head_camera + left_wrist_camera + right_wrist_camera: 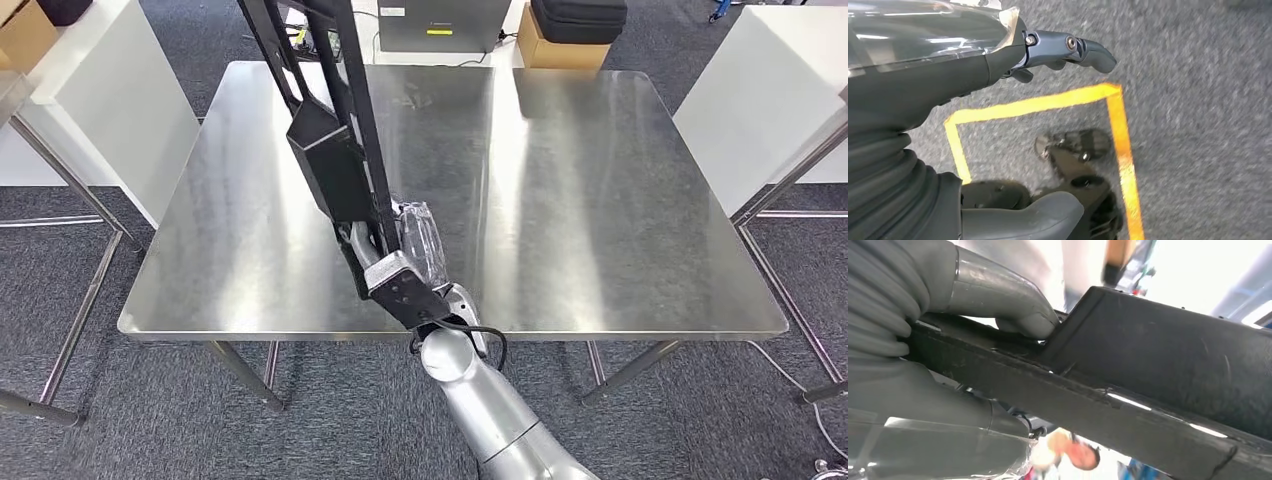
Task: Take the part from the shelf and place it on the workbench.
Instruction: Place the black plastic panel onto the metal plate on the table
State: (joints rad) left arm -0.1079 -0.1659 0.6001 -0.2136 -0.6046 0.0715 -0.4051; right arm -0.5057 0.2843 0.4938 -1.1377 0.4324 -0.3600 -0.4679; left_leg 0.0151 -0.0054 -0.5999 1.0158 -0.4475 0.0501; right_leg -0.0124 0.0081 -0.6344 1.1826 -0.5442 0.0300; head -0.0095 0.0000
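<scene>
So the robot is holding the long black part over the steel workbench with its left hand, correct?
Not quite: the right hand holds the long black part over the steel workbench, as the head view shows. The left hand hangs above the carpet.

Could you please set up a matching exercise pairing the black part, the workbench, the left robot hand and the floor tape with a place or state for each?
Things:
1. black part
2. workbench
3. left robot hand
4. yellow tape

Places or states:
A. hangs over the carpet, holding nothing
B. marks an outline on the grey carpet
C. held in the right robot hand
D. bare, shiny steel top in front of the robot

Pairs: 1-C, 2-D, 3-A, 4-B
</scene>
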